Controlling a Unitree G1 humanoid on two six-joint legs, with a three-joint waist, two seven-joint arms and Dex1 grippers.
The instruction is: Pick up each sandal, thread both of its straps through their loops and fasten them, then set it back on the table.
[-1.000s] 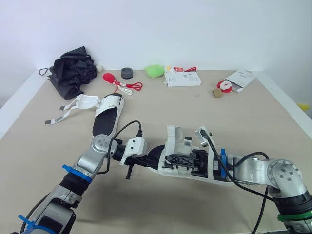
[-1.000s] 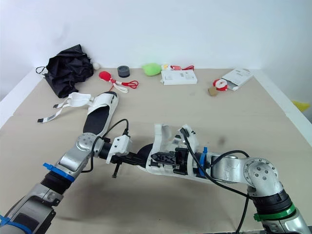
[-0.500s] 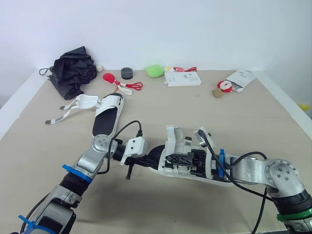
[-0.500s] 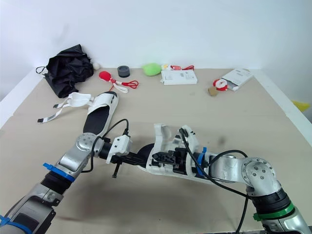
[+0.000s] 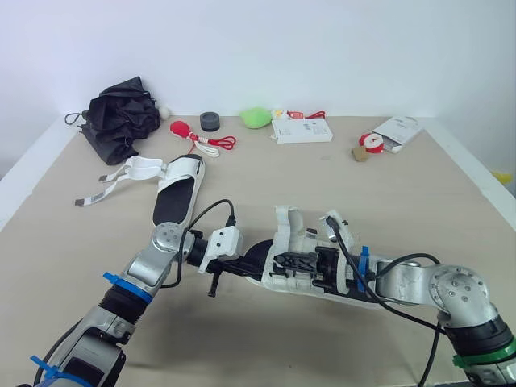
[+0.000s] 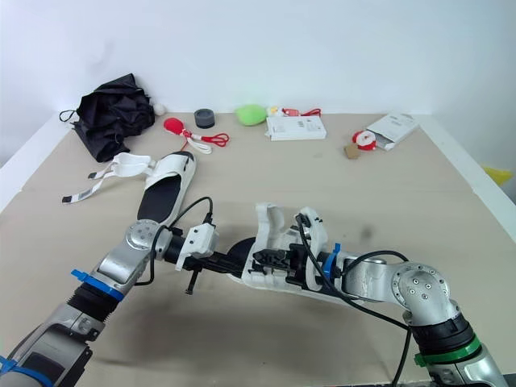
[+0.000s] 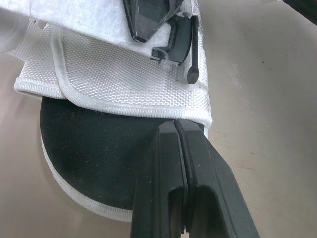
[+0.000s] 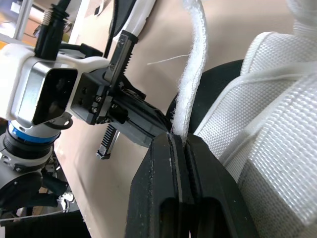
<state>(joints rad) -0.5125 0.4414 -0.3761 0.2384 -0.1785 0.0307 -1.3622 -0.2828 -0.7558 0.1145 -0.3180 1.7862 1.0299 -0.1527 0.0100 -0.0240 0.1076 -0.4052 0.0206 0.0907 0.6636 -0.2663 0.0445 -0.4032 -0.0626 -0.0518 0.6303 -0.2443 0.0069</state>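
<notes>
A white sandal with a black footbed [image 5: 310,272] lies at the middle of the table between my two arms. My left gripper [image 5: 250,269] is shut on the sandal's toe end, its fingertips [image 7: 177,128] resting on the black sole at the edge of the white mesh upper. From the heel side, my right gripper [image 5: 280,262] is shut on a fuzzy white strap [image 8: 194,64] standing up from the upper. A second white sandal [image 5: 179,193] lies at the back left, its straps [image 5: 113,181] loose and spread on the table.
Along the back edge sit a black folded umbrella [image 5: 121,119], a red bulb with cord [image 5: 182,128], a black tape roll [image 5: 210,121], a green lump [image 5: 256,118], a white box [image 5: 301,130] and a white packet [image 5: 397,131].
My right gripper has crept slightly along the sandal toward the toe, still on the strap. The left gripper and both sandals have stayed in place.
</notes>
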